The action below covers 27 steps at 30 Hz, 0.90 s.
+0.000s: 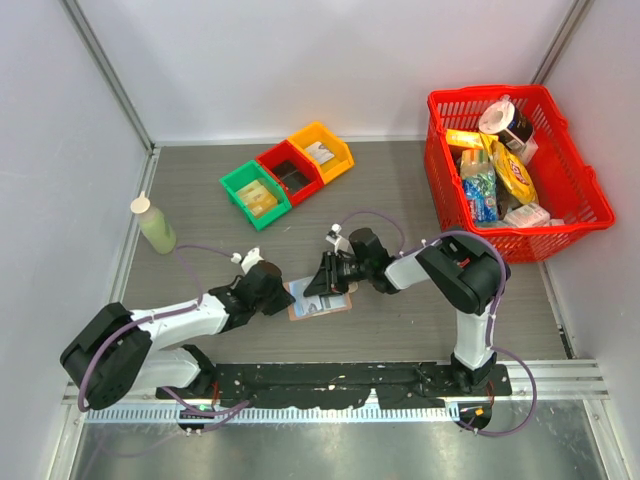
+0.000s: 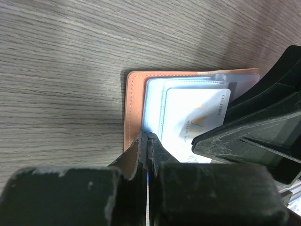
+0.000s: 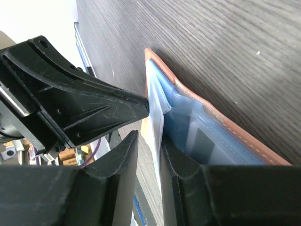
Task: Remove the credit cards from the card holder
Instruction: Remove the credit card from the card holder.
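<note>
From above, the card holder (image 1: 300, 311) is largely covered by the right gripper (image 1: 322, 283). In the left wrist view its right end is hidden, and the credit card (image 2: 188, 115) print is perhaps too blurred to be read.

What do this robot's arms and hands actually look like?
Both the left arm and right arm have white tubular links, chunky black joints and loose purple cables. The left hand and right hand each end in two scuffed, wedge-shaped black plastic fingers.
</note>
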Each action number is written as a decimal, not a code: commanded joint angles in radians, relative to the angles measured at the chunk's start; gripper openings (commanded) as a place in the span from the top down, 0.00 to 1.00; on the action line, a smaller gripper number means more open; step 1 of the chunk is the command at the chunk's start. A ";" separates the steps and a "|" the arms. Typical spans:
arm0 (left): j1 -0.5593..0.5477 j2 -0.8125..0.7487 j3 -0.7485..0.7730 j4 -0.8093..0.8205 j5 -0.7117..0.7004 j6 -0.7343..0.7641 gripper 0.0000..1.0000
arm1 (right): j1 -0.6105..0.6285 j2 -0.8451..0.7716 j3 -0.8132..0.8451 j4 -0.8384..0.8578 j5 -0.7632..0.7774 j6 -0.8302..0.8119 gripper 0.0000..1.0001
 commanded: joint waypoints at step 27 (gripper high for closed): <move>-0.006 -0.170 0.010 0.006 0.075 0.072 0.90 | -0.049 -0.056 -0.039 0.027 -0.061 -0.043 0.87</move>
